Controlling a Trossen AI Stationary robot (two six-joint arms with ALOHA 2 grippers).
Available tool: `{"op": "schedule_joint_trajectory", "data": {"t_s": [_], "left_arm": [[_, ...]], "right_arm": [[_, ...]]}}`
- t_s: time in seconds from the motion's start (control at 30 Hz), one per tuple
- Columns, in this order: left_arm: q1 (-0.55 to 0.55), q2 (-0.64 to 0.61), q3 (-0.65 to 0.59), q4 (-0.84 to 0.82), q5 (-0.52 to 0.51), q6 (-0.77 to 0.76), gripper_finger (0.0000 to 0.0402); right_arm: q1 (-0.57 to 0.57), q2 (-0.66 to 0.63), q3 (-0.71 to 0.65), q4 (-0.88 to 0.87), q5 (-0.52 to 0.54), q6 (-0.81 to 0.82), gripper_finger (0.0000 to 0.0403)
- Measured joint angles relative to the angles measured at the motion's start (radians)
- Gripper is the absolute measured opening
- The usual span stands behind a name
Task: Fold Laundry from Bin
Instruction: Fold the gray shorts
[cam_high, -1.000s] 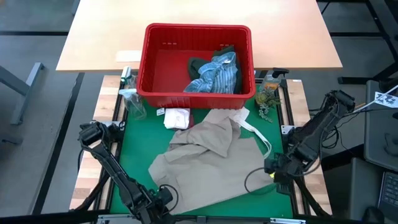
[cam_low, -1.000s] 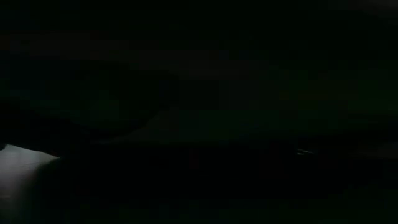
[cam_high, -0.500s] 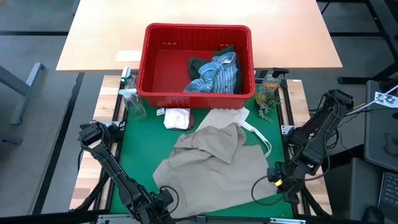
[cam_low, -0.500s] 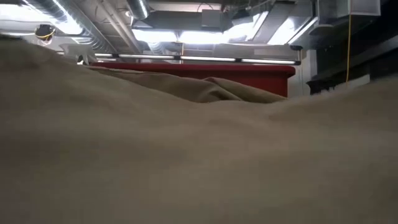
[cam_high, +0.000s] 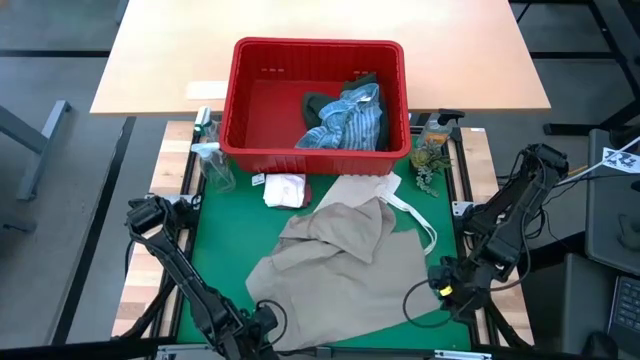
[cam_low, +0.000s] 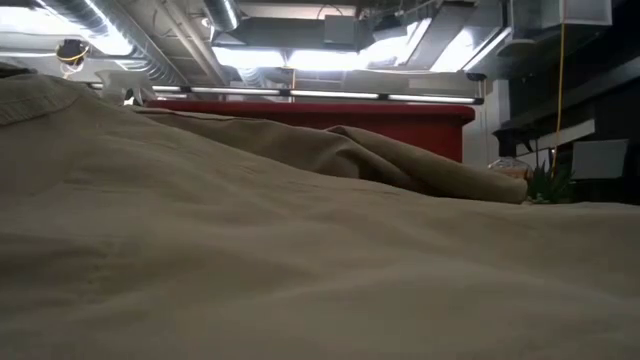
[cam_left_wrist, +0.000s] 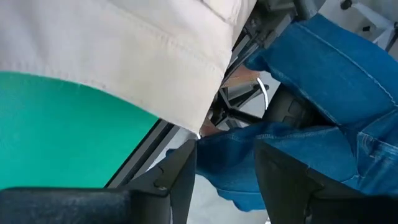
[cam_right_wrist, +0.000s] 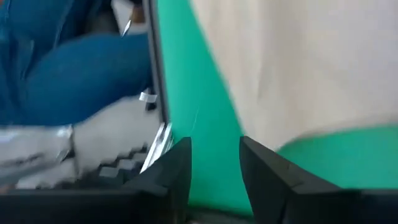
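The tan garment lies spread and rumpled on the green worktop, filling the low view. At its 12 o'clock stands the red bin, holding the striped shirt and a dark green garment. A small white cloth lies just below the bin. The right claw sits at the tan garment's 4 o'clock edge, fingers apart, gripping nothing. The left claw waits at 7 o'clock, fingers apart.
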Motion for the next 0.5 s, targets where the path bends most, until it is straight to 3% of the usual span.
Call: {"op": "schedule_joint_trajectory", "data": {"t_s": [0.27, 0.5], "left_arm": [[0.006, 0.000, 0.000, 0.000, -0.090, 0.092, 0.0156], [0.019, 0.000, 0.000, 0.001, -0.096, 0.106, 0.0156]], "right_arm": [[-0.005, 0.000, -0.004, 0.005, 0.382, -0.011, 0.0135], [-0.105, 0.000, -0.110, 0.158, 0.422, -0.012, 0.0134]]}}
